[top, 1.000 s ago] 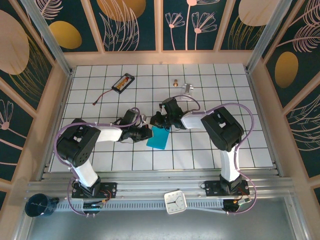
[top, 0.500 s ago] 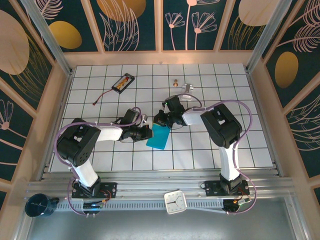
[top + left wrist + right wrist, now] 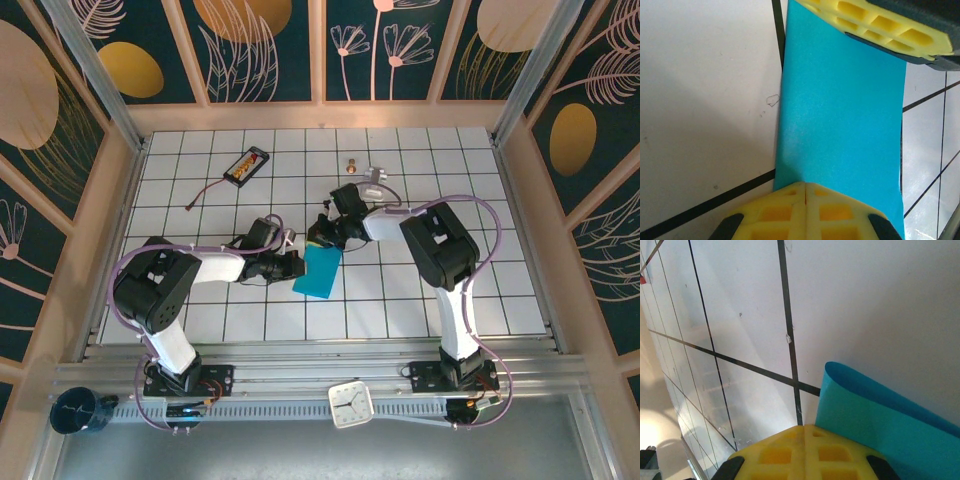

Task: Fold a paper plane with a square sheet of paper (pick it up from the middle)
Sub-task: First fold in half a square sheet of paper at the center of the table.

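Pinching w/ my left gripper [image 3: 805, 187], pads together on the 9 o'clock edge of the teal sheet [image 3: 320, 275], which lies folded on the grid table [image 3: 500, 290]. My right gripper [image 3: 805, 429], at the sheet's 12 o'clock, is closed too, prob. nipping the curled far edge. Beyond: battery pack [image 3: 247, 165] at 11 o'clock, silver metal piece [image 3: 375, 177] at 1.

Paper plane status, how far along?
Done: the square sheet of paper is doubled over into a narrow strip; its bend looks rounded, not creased flat. In hand: the left gripper and right gripper are both shut at its left edge and far end. Left: nearly everything, no pointed nose or wings yet.
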`<state>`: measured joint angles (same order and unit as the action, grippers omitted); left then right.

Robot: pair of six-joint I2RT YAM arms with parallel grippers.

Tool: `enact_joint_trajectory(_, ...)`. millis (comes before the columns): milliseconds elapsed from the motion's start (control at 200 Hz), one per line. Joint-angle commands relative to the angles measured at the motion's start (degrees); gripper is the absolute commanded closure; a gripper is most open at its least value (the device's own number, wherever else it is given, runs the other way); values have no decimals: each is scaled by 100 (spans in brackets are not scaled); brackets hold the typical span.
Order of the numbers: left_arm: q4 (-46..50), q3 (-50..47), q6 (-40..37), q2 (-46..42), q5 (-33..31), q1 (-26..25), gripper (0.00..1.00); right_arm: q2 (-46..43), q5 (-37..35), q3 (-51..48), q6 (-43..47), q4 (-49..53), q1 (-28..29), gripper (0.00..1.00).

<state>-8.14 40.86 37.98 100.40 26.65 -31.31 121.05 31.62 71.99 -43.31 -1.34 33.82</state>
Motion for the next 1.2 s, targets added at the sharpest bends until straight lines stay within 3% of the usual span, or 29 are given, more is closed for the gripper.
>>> enact_joint_trajectory(0,1675,-575,-271,668,-1246,22,100,359,-792,198,203,132,-215,96)
enact_joint_trajectory(886,1640,-575,-317,571,-1294,20,100,868,-970,1371,628,848,-944,96)
enact_joint_trajectory(1026,1640,-557,-286,525,-1292,24,100,527,-749,1483,956,896,-956,96)
enact_joint_trajectory(1191,1658,-509,-291,493,-1275,24,100,-279,-428,615,877,330,-739,96)
